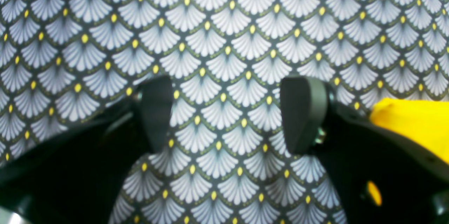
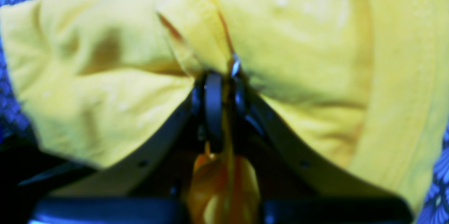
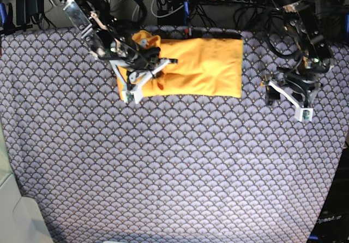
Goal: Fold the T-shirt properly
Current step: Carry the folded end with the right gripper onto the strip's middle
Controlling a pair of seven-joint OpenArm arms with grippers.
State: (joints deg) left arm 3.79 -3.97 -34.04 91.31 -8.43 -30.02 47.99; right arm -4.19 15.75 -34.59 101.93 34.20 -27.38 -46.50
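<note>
Orange-yellow T-shirt point(image 3: 202, 68) lying folded into a long band on the scallop-patterned cloth point(image 3: 174, 172) covering the desk, at the far edge of that cloth and a little to the base view's left of its middle. Right hand point(image 2: 224, 76) holding the shirt's end on the base view's left, fingers point(image 2: 213, 104) pinched together on a gathered fold of the yellow fabric, a strip of it hanging down between them toward the wrist camera. Fabric around that pinch bunched and creased, rest of the shirt smooth and flat. Left hand point(image 1: 226, 112) off the shirt's other end, over bare patterned cloth, fingers point(image 1: 303, 112) spread wide with nothing between them. Only a corner of the yellow shirt at the right edge of the left wrist view, beside that hand and not touching its fingers.
</note>
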